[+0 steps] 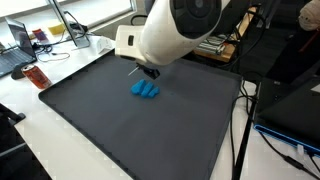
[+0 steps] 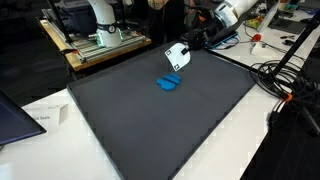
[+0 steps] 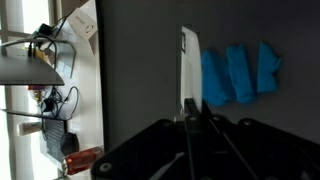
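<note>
Lab: laptop (image 1: 15, 50), cables (image 2: 272, 75), equipment rack (image 2: 100, 42)

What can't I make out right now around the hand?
- In an exterior view: the arm's white housing covers most of the hand; its tips are clear of the mat.
- In both exterior views: the blue lumps are too small to identify.
- Wrist view: the shut hand is blurred up close.

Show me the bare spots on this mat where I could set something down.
The dark grey mat is bare from the blue lumps out to its near edge and both side edges. It is crowded only toward the far side, where the shut gripper hangs over the lumps.
</note>
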Controlling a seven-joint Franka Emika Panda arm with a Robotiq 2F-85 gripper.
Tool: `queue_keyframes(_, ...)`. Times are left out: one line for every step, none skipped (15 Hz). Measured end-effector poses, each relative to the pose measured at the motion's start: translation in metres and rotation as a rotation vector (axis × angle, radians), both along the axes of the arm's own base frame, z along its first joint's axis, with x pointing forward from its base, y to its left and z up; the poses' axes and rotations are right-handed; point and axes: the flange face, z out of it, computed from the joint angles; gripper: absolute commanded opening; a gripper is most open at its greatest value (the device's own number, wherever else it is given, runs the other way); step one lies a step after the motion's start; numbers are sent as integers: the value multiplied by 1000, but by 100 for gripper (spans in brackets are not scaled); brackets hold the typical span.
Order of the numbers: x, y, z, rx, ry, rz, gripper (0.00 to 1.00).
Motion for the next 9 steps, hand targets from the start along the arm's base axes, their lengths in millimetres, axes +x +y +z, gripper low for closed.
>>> queue_keyframes(2, -2, 1, 41, 11, 1, 1)
queue_keyframes(4, -5, 2, 80, 19, 2, 1)
queue_keyframes(7, -8, 4, 118, 21, 3, 1)
queue_keyframes(9, -10, 8, 156, 19, 3, 1)
queue_keyframes(12, -12, 13, 194, 13, 6, 1)
queue_keyframes(14, -13, 18, 231, 3, 10, 1)
queue_keyframes(16, -13, 23, 266, -10, 16, 1)
queue_keyframes(18, -13, 28, 300, -24, 23, 1)
queue_keyframes(19, -13, 33, 331, -38, 31, 1)
